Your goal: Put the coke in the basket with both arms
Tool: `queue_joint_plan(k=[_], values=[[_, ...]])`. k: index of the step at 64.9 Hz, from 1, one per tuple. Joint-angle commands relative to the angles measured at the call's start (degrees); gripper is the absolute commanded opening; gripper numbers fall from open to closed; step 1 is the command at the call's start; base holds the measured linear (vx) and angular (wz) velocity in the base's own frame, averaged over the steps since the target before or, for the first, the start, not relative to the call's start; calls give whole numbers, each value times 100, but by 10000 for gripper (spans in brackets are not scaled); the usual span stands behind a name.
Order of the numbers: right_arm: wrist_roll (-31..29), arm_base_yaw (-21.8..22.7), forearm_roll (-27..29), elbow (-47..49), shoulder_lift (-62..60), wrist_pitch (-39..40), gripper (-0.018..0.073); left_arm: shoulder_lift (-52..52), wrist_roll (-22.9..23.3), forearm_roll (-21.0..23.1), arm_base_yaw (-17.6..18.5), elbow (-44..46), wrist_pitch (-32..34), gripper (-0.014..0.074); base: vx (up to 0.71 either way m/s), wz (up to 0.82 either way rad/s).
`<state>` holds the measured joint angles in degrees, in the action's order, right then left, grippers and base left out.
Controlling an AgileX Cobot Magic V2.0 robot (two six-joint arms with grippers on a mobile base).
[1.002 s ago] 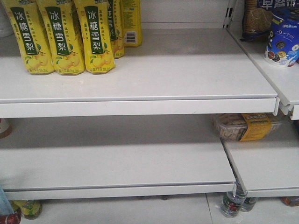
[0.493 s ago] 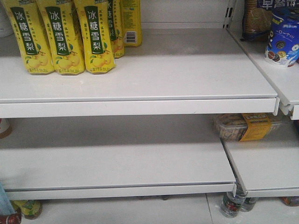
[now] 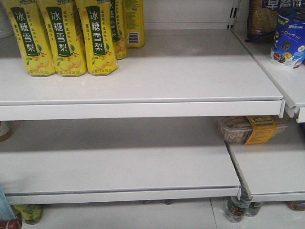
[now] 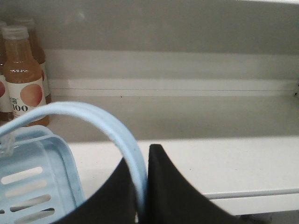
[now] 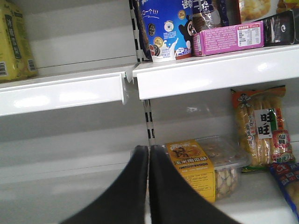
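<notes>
Upper shelf (image 3: pixel 190 71) open right of yellow bottles (image 3: pixel 62 38); snack tray (image 3: pixel 250 129) blocks lower-right.

Yellow pear-drink bottles (image 3: pixel 62 38) stand on the white shelf (image 3: pixel 167 81); possibly biscuits (image 5: pixel 205 163) below.

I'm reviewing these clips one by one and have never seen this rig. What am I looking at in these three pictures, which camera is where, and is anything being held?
This is a two-armed robot on a wheeled base, facing white shop shelves. The front view looks straight at the shelves: yellow drink cartons stand on the upper shelf, and neither arm shows there.

The other two pictures come from cameras on the wrists, each looking along its own black fingers. In the left wrist view, the left gripper is closed on the strap handle of the pale blue basket, which hangs at lower left. Orange juice bottles stand on a shelf behind.

In the right wrist view, the right gripper is closed with nothing between its fingers. Ahead of it lies a clear snack box.

What is likely the cola bottle can be made out at the lower left edge of the front view.
</notes>
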<state>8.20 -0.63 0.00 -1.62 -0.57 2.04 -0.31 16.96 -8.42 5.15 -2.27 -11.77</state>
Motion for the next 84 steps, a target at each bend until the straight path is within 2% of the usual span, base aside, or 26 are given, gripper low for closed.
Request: queue_joint_plan(k=[1,84], values=[[-10,-6,-39,-62,-109,477,-5,-112,-250,-248,10,5,850,-6,0,0],[-16,-6,-39,-62,-109,477,-5,-112,-250,-248,10,5,850,-6,0,0]])
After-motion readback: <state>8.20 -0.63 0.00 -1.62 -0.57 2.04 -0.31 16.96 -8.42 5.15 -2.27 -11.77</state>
